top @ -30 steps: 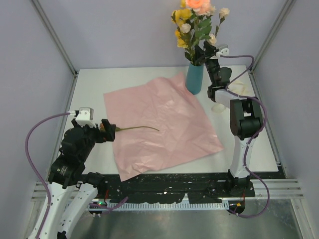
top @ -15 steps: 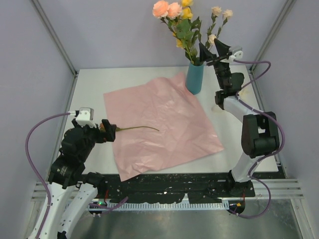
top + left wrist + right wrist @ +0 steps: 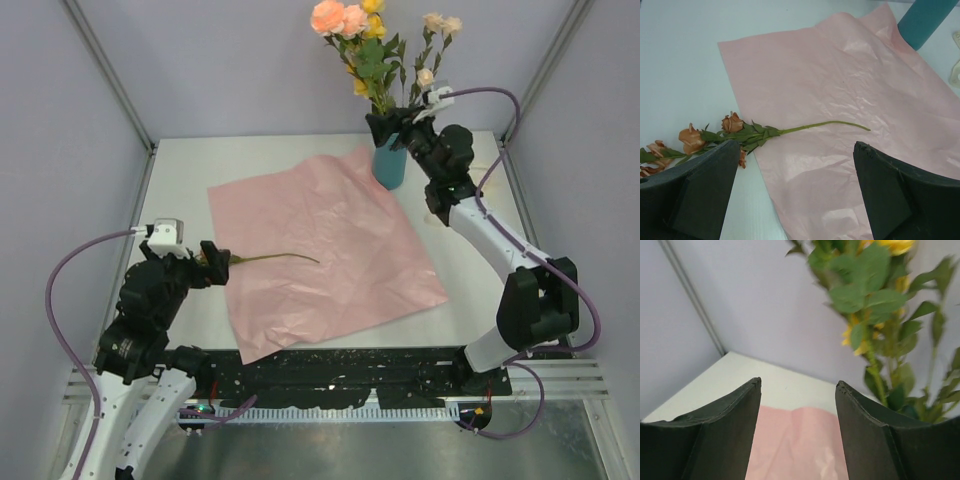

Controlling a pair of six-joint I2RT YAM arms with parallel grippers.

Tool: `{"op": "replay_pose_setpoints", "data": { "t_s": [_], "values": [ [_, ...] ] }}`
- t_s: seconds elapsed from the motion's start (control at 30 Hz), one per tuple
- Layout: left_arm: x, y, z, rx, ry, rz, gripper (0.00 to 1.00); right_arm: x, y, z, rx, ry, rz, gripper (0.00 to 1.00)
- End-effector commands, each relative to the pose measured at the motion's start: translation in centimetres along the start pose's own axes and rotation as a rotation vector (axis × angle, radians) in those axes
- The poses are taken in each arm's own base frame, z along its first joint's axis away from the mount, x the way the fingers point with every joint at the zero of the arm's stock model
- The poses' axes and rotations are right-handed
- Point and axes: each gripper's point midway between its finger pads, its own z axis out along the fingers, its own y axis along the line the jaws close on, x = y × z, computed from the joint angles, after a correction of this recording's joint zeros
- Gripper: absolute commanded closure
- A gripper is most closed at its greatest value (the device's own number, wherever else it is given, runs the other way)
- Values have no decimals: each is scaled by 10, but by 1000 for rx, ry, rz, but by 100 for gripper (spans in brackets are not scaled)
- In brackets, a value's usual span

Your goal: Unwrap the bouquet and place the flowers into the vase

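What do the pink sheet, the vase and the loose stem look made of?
Sheet: thin matte paper, judging by its fine crinkles and fold creases.
Vase: smooth, matte teal with no glare; ceramic or plastic, the look leaves it open.
Stem: probably artificial, with a thin stiff green plastic-looking stalk and rusty, cloth-like buds.

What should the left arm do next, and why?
Probably lower the open left gripper onto the orange-flowered stem lying across the edge of the pink paper and close on it: it looks like the only flower not yet in the vase.
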Motion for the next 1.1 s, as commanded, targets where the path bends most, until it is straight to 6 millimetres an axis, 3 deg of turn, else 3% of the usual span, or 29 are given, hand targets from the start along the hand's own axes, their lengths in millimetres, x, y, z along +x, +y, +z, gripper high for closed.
{"op": "replay_pose_setpoints", "data": {
  "t_s": [0.0, 0.2, 0.23, 0.27, 0.3, 0.33, 0.37, 0.4, 0.43, 0.47, 0.5, 0.53, 0.57, 0.6, 0.67, 0.73, 1.03, 1.07],
  "values": [
    [-10, 12, -6, -67, -47, -14, 0, 48, 60, -11, -110, 233, -46, 34],
    [-20, 37, -19, -208, -106, -35, 0, 136, 135, -20, -206, 484, -6, 37],
    [-21, 38, -20, -212, -115, -36, 0, 154, 155, -22, -243, 522, -11, 37],
    [-20, 38, -20, -206, -116, -33, 0, 159, 167, -21, -267, 528, -22, 37],
    [-19, 33, -18, -179, -113, -28, 0, 181, 180, -25, -289, 580, -23, 37],
    [-18, 29, -17, -154, -110, -23, 0, 187, 191, -24, -313, 595, -22, 37],
    [-17, 25, -15, -134, -103, -20, 0, 205, 209, -27, -361, 642, -16, 37],
    [-16, 24, -15, -127, -97, -19, 0, 203, 217, -22, -383, 638, -15, 37],
    [-17, 24, -15, -126, -95, -19, 1, 225, 232, -28, -431, 693, -10, 37],
    [-16, 24, -15, -131, -95, -18, 1, 228, 249, -30, -481, 703, -22, 37],
    [-17, 25, -16, -134, -101, -20, 1, 248, 252, -34, -490, 743, -28, 37],
    [-17, 26, -17, -136, -108, -21, 1, 249, 267, -34, -525, 736, -38, 37],
    [-18, 26, -18, -134, -117, -21, 1, 269, 269, -42, -538, 788, -45, 37],
    [-19, 26, -19, -134, -124, -25, 1, 271, 284, -45, -575, 795, -45, 37],
    [-21, 27, -22, -133, -155, -34, 1, 300, 295, -54, -594, 855, -47, 37],
    [-23, 27, -24, -129, -173, -39, 1, 314, 301, -55, -598, 870, -96, 37],
    [-23, 27, -25, -128, -178, -43, 1, 353, 328, -59, -628, 916, -148, 37],
    [-23, 26, -25, -126, -177, -43, 1, 365, 328, -61, -618, 933, -170, 37]
  ]
}}
